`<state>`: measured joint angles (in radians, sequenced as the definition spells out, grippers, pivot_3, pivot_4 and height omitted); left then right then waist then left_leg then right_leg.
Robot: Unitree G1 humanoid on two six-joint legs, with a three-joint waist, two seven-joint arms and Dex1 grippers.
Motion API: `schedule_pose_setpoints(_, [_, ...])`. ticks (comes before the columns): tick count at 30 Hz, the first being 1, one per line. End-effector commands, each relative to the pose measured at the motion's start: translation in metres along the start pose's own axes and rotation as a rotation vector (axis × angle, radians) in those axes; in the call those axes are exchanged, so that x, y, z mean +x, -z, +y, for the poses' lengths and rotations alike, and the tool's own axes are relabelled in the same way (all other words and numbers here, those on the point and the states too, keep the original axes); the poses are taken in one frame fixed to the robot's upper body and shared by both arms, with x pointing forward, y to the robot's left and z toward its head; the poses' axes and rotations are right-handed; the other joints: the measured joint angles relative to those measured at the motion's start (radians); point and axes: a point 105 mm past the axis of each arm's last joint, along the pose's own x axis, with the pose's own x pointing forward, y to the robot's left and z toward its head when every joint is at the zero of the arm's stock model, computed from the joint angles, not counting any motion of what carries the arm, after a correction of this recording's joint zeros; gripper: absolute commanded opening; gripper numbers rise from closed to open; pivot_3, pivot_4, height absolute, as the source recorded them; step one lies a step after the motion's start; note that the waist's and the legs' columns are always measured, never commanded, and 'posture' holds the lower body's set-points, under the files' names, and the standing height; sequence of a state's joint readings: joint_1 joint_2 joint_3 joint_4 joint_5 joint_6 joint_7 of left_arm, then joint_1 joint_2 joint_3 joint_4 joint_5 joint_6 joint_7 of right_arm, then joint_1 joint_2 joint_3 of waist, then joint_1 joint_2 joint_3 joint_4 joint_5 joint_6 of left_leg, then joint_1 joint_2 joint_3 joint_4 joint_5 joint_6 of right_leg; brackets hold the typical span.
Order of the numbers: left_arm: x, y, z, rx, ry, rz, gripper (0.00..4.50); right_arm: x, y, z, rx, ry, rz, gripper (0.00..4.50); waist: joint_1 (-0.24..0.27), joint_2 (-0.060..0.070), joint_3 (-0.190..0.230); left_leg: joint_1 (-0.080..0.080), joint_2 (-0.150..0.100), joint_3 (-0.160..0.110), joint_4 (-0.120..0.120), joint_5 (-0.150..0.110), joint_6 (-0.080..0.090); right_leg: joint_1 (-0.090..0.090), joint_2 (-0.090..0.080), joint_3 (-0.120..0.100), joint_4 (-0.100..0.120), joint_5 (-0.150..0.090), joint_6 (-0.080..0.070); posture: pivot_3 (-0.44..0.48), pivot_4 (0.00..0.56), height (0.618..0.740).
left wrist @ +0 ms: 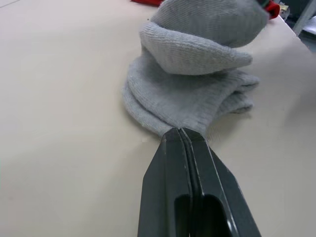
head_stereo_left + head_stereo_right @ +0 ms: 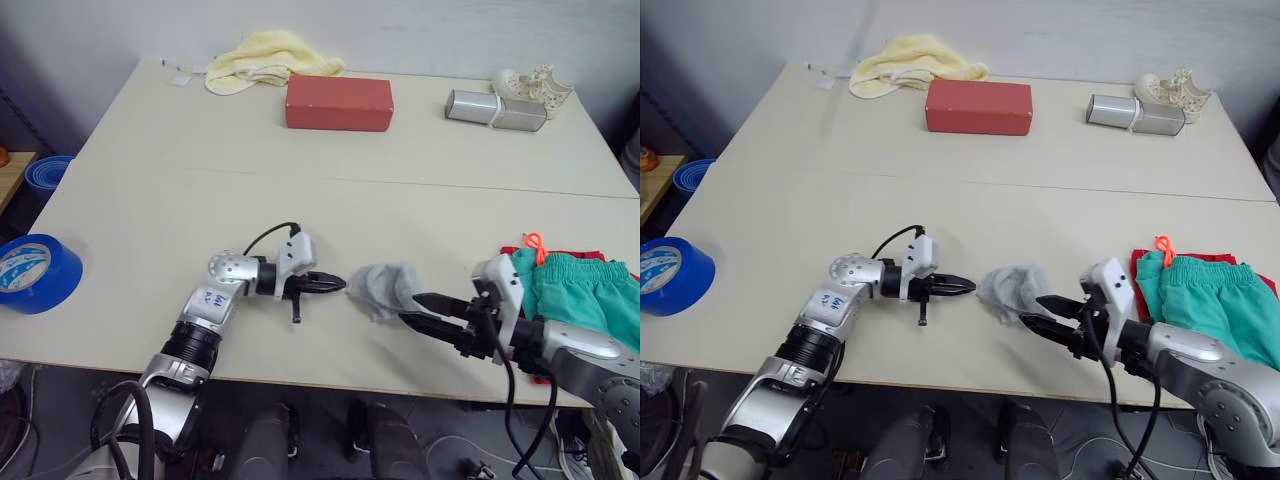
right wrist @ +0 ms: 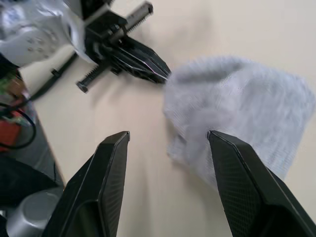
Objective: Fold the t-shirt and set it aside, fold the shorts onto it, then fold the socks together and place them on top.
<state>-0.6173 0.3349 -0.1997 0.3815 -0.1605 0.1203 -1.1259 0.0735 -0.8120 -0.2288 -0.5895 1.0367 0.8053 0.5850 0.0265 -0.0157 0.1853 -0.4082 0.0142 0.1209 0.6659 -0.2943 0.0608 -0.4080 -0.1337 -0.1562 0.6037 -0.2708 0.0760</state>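
Near the front edge of the bench [image 2: 150, 190], the right pincer [image 2: 418, 308] stands spread, its tips just beside the socks [image 2: 385, 288] but holding nothing. The socks lie bunched in a soft heap between the two pincers. On their other side the left pincer [image 2: 335, 285] is pressed together, its tips touching the socks' edge; whether cloth is caught between them I cannot tell. To the right, the shorts [image 2: 585, 300] lie on the t-shirt [image 2: 575, 256]. Blue tape [image 2: 35, 273] sits at the left edge. Farther back are a red block [image 2: 338, 102], a yellow cloth [image 2: 265, 58] and a silver box [image 2: 495, 108].
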Motion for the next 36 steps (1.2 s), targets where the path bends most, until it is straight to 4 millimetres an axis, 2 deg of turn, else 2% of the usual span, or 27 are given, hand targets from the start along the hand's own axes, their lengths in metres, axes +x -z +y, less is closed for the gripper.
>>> schedule_pose_setpoints(1, [-0.008,-0.026,0.007,0.044,0.018,-0.097,0.0,-0.006,-0.013,0.006,-0.009,-0.045,-0.113,2.55,0.0,0.0,0.0,0.0,0.0,0.0,0.0,0.0,0.0,0.0,0.0,0.0,0.0,0.0,0.0,0.0,0.15,0.74])
schedule_pose_setpoints(5, [-0.01,-0.062,0.007,0.041,0.083,-0.225,0.0,-0.011,-0.013,-0.002,0.035,0.001,-0.173,2.55,0.002,0.0,0.0,0.0,0.0,0.0,0.0,0.0,-0.001,0.0,0.0,0.0,0.0,0.0,0.0,0.0,0.15,0.74])
schedule_pose_setpoints(6, [-0.008,-0.068,0.005,0.048,0.102,-0.24,0.0,-0.012,-0.011,-0.005,0.031,0.024,-0.173,2.38,0.002,0.0,0.0,0.0,0.0,0.0,0.0,0.001,-0.002,0.0,-0.001,0.0,0.0,0.0,0.0,0.0,0.15,0.74])
schedule_pose_setpoints(8, [0.0,-0.077,0.0,0.065,0.137,-0.258,0.0,-0.016,-0.005,-0.012,0.025,0.068,-0.164,1.98,0.002,0.0,0.0,0.0,-0.001,0.0,0.0,0.003,-0.005,0.001,-0.001,0.0,-0.001,0.0,0.0,0.0,0.15,0.74])
schedule_pose_setpoints(13, [0.033,-0.098,-0.009,0.085,0.205,-0.288,0.0,-0.028,0.014,-0.033,-0.108,0.219,-0.101,0.19,0.005,0.0,0.0,0.0,-0.002,0.001,0.0,0.003,-0.005,0.001,0.0,0.0,-0.001,0.0,0.001,0.0,0.15,0.74])
schedule_pose_setpoints(14, [0.039,-0.1,-0.012,0.092,0.22,-0.288,0.0,-0.028,0.016,-0.036,-0.129,0.237,-0.095,0.01,0.005,0.0,0.0,0.0,-0.002,0.001,0.0,0.003,-0.005,0.001,0.0,0.0,0.0,0.0,0.001,0.0,0.15,0.74])
schedule_pose_setpoints(19, [0.076,-0.099,-0.023,0.098,0.257,-0.248,0.0,-0.018,0.019,-0.035,-0.176,0.246,-0.116,0.01,0.0,0.0,0.0,0.001,-0.002,0.001,0.0,0.003,-0.006,0.001,0.001,0.001,0.0,0.0,0.001,0.0,0.15,0.74])
schedule_pose_setpoints(21, [0.088,-0.092,-0.025,0.106,0.247,-0.198,0.0,-0.01,0.022,-0.034,-0.194,0.244,-0.114,0.01,-0.002,0.0,0.0,0.001,-0.001,0.002,0.0,0.003,-0.006,0.001,0.002,0.001,0.001,0.0,0.001,0.0,0.15,0.74])
schedule_pose_setpoints(24, [0.096,-0.078,-0.028,0.138,0.238,-0.099,0.0,-0.003,0.025,-0.034,-0.207,0.251,-0.121,0.01,-0.001,0.0,0.0,0.001,-0.001,0.002,0.0,0.004,-0.006,0.0,0.002,0.001,0.001,0.0,0.0,0.0,0.15,0.74])
schedule_pose_setpoints(29, [0.093,-0.059,-0.025,0.179,0.201,0.009,0.0,0.006,0.031,-0.03,-0.216,0.247,-0.106,0.01,0.0,0.0,0.0,0.001,-0.001,0.001,0.0,0.003,-0.006,0.0,0.001,0.001,0.001,0.0,0.0,0.0,0.15,0.74])
schedule_pose_setpoints(33, [0.079,-0.057,-0.014,0.135,0.135,0.002,0.0,0.006,0.034,-0.031,-0.218,0.259,-0.1,0.01,-0.001,0.0,0.0,0.001,-0.001,0.001,0.0,0.003,-0.006,0.0,0.0,0.001,0.001,0.0,0.0,0.0,0.15,0.74])
schedule_pose_setpoints(36, [0.071,-0.045,-0.012,0.096,0.106,0.023,0.0,0.005,0.034,-0.034,-0.224,0.267,-0.097,0.01,-0.001,0.0,0.0,0.001,-0.001,0.001,0.0,0.003,-0.006,0.0,0.0,0.001,0.001,0.0,0.0,0.0,0.15,0.74])
